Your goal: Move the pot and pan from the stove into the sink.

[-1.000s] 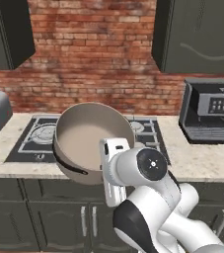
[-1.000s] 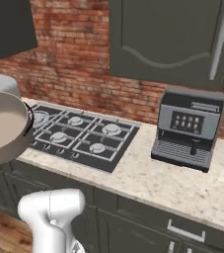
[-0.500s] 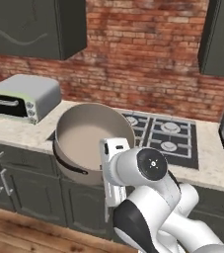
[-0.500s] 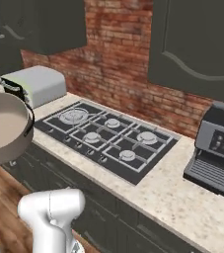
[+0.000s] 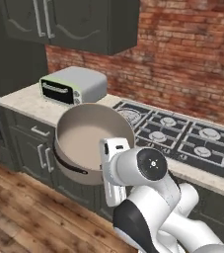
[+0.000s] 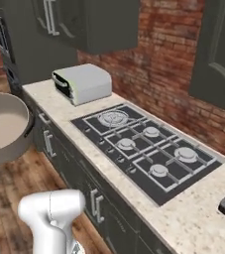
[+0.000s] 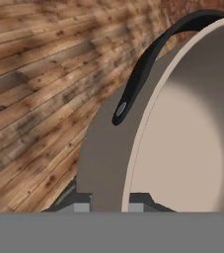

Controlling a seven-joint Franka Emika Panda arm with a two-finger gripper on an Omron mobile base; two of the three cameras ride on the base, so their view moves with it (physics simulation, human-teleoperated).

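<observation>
Step in hand: carrying the pot [image 5: 91,141] to the sink, by my reading; the sink lies outside these pictures, so the way there cannot be judged.
Pot, where: off the stove [image 6: 146,149], held in the air out past the front edge of the counter [image 5: 27,104] and over the wooden floor [image 7: 39,84], in front of the lower cabinet doors.
Pot, attitude: tipped, its beige inside turned toward the base cameras; nothing is visible in it.
Gripper [image 7: 109,206]: nearly closed, pinching the pot's wall at the rim, one finger outside and one inside, as the hand view shows.
Doing it well: a rim pinch on a wide pot looks easy to twist loose, so slow driving and gentle arm swings seem wise; keep the pot away from the counter edge and cabinet handles; level it before lowering it into the basin.
Pots: one.
Pot handles seen: two dark curved ones, one to a side.
Pans: none on the grates.
Burners: five.
Toaster oven [image 6: 82,83]: one, on the counter beside the stove.
</observation>
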